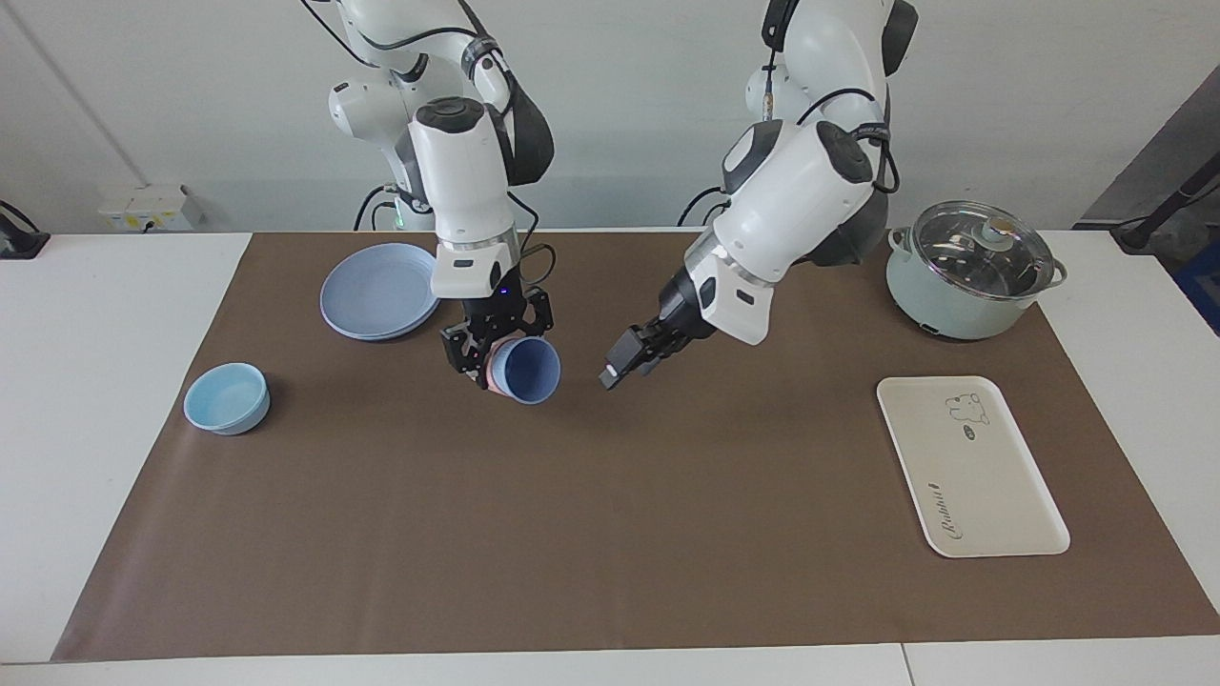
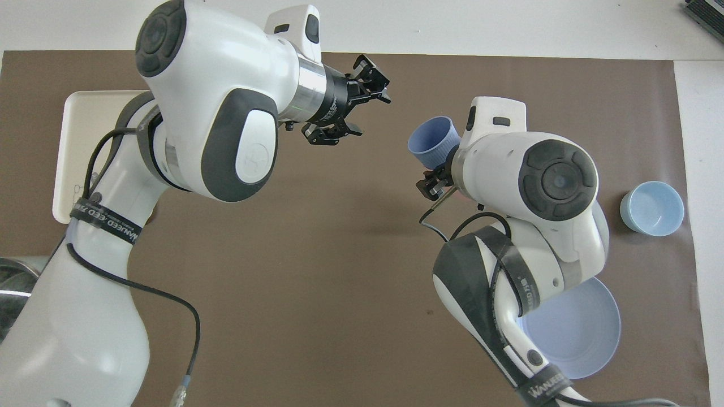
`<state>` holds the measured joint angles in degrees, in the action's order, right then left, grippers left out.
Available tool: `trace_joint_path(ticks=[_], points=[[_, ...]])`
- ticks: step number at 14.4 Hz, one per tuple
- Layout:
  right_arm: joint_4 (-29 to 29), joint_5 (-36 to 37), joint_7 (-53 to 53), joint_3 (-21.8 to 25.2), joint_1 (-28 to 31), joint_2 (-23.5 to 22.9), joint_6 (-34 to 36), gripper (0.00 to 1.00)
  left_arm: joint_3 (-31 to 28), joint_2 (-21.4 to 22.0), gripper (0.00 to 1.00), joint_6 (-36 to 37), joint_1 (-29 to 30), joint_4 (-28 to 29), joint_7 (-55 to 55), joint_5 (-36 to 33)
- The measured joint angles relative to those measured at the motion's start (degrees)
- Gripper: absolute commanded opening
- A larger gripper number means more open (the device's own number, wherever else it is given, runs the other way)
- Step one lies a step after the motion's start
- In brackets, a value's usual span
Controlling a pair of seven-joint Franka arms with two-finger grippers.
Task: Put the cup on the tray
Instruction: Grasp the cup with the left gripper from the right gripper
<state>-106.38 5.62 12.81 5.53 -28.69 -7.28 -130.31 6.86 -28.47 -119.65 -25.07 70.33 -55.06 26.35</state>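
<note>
The blue cup (image 1: 530, 371) is hanging tilted on its side in the air over the middle of the brown mat (image 1: 610, 534), its mouth facing the left gripper. It is nested over a pink cup (image 1: 495, 366), of which only a sliver is showing. The right gripper (image 1: 493, 345) is clamping the pair, its fingers closed on them. Just beside the cup's mouth, the left gripper (image 1: 615, 367) is hovering over the mat with its fingers parted in the overhead view, gripping nothing. The cream tray (image 1: 969, 465) is lying bare at the left arm's end of the table, well apart from the cup. A lidded pot (image 1: 971, 270) is sitting nearer to the robots than the tray. At the right arm's end, a round plate (image 1: 377, 291) and a light-blue bowl (image 1: 227, 398) are resting on the mat.
</note>
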Motion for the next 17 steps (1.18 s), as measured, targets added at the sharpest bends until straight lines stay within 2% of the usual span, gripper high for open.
trace_joint_path(ticks=[8,9,11,12,14,15,17], points=[[0.6,0.6,0.0,0.1,-0.8,0.1,1.0,0.0,0.5,-0.8,0.6,4.5,-2.2,-0.2,-0.2,0.0],[0.6,0.6,0.0,0.1,-0.8,0.1,1.0,0.0,1.1,-0.8,0.55,4.9,-2.3,-0.2,-0.2,0.0],[0.6,0.6,0.0,0.1,-0.8,0.1,1.0,0.0,2.5,-0.8,0.35,5.0,-2.4,-0.2,-0.2,0.0],[0.6,0.6,0.0,0.1,-0.8,0.1,1.0,0.0,3.1,-0.8,0.29,5.0,-2.4,-0.1,-0.2,0.0],[0.6,0.6,0.0,0.1,-0.8,0.1,1.0,0.0,3.7,-0.7,0.06,5.0,-2.6,0.3,-0.2,0.0],[0.6,0.6,0.0,0.1,-0.8,0.1,1.0,0.0,3.8,-0.7,0.0,5.0,-2.6,0.6,-0.2,0.0],[0.6,0.7,0.0,0.2,-0.8,0.2,1.2,0.0,3.5,-0.7,0.0,4.6,-2.4,0.7,-0.3,0.0]])
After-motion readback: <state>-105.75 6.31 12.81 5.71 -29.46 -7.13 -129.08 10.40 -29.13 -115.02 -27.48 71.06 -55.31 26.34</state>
